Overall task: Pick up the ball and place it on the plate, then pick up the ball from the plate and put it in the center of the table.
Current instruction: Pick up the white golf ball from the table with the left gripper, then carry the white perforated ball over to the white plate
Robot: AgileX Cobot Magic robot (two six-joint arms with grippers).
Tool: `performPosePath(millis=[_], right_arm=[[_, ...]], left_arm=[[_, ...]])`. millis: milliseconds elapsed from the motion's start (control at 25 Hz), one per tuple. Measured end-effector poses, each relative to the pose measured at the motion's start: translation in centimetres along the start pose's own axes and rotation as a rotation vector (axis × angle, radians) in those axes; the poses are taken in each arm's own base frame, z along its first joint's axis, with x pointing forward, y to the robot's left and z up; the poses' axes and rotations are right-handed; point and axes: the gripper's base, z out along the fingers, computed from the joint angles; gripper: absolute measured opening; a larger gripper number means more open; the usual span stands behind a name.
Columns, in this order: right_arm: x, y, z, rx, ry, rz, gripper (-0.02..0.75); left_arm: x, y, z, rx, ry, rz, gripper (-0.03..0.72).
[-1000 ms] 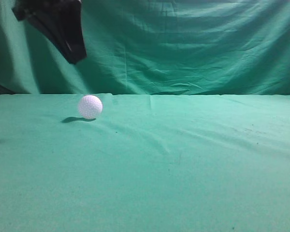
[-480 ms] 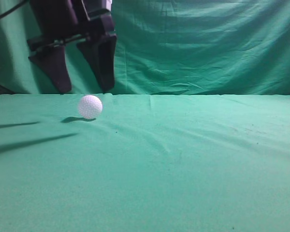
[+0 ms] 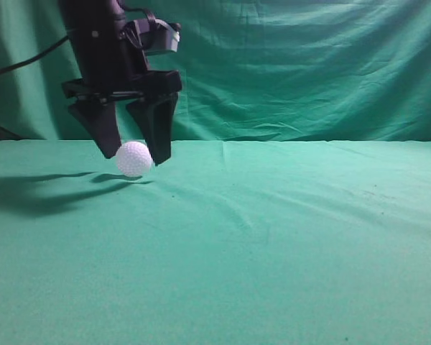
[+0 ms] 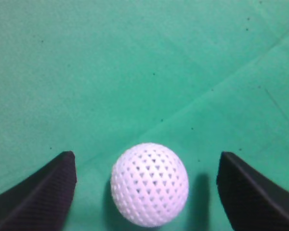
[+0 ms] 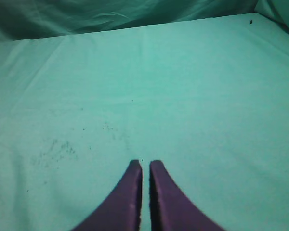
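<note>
The white dimpled ball (image 3: 133,159) rests on the green table (image 3: 273,237) at the far left. It also shows in the left wrist view (image 4: 149,184). My left gripper (image 3: 135,155) is open and straddles the ball, one black finger on each side with green cloth showing between each finger and the ball. The left wrist view shows the left gripper (image 4: 147,163) with its jaws wide apart. My right gripper (image 5: 145,166) is shut and empty over bare cloth; it is out of the exterior view. No plate is in view.
A draped green cloth backdrop (image 3: 309,65) hangs behind the table's far edge. A black cable (image 3: 21,65) runs from the left arm to the left. Dark specks (image 5: 53,149) mark the cloth near the right gripper.
My left gripper has come down from above the ball and now has its open fingers on either side of it. The ball has not moved.
</note>
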Motion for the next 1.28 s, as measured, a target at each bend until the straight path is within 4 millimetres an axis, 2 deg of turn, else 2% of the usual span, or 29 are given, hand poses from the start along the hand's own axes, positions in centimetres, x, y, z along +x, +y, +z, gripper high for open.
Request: performPosePath(millis=[40,200,320,360,480,520,680,920,1080,1160,1280], right_arm=[[0.0,0.0,0.0,0.000,0.000,0.000,0.049],[0.0,0.0,0.0,0.000,0.000,0.000,0.049],[0.0,0.0,0.0,0.000,0.000,0.000,0.049],[0.0,0.0,0.0,0.000,0.000,0.000,0.049],[0.0,0.0,0.0,0.000,0.000,0.000,0.049],[0.0,0.0,0.0,0.000,0.000,0.000,0.049],[0.0,0.0,0.0,0.000,0.000,0.000,0.049],[0.0,0.0,0.0,0.000,0.000,0.000,0.049],[0.0,0.0,0.0,0.000,0.000,0.000,0.049],[0.0,0.0,0.0,0.000,0.000,0.000,0.049],[0.0,0.0,0.0,0.000,0.000,0.000,0.049]], left_arm=[[0.0,0.0,0.3,-0.001,0.005,0.002,0.589],[0.1,0.1,0.9,-0.006,0.018,0.009,0.456],[0.1,0.1,0.9,-0.006,0.019,0.009,0.324],[0.0,0.1,0.9,-0.006,0.018,0.009,0.309],[-0.1,0.1,0.7,-0.002,0.030,0.009,0.322],[-0.3,0.1,0.5,0.000,0.038,0.010,0.280],[-1.1,0.1,-1.0,0.009,0.090,-0.013,0.297],[-1.4,0.6,-6.3,-0.077,0.078,-0.020,0.297],[-1.2,2.5,-9.4,-0.137,0.040,-0.066,0.297],[-0.5,4.1,-10.1,-0.154,0.043,-0.114,0.297],[2.0,6.6,-10.1,-0.175,0.095,-0.196,0.297]])
